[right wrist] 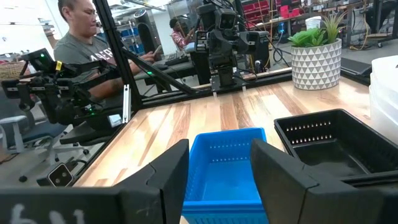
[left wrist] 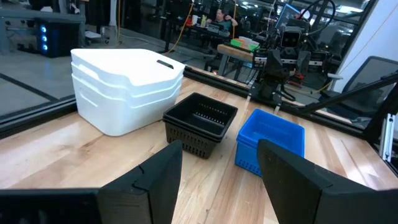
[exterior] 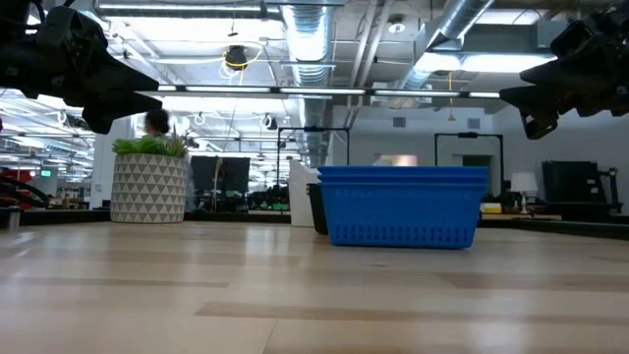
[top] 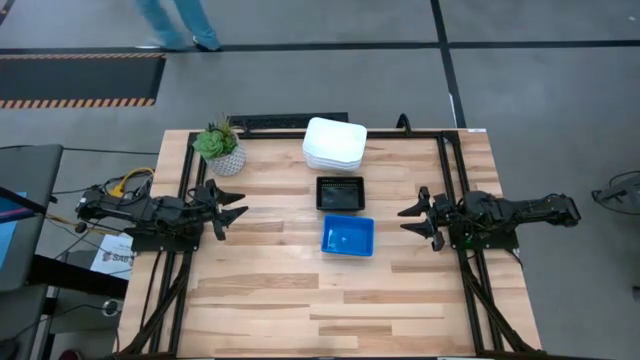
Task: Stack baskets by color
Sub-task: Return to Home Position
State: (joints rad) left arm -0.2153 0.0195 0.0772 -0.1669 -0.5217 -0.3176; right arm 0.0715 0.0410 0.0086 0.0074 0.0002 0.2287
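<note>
Now | I am holding left tool (top: pixel 236 212) and right tool (top: pixel 405 220) apart, empty, flanking the blue baskets (top: pixel 348 236) | judging these light, stiff; rim wall best for pinching.

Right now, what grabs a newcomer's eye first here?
Three tidy stacks in a line down the middle of the table: white baskets at the far edge, black baskets next, blue baskets nearest the low camera. The left hand and right hand hang open on either side, touching nothing.

Robotics laboratory: exposed ceiling ducts (exterior: pixel 305 29) above the wooden table (exterior: pixel 295 285); equipment benches (left wrist: pixel 239 53) and a person (right wrist: pixel 81 43) beyond it.
</note>
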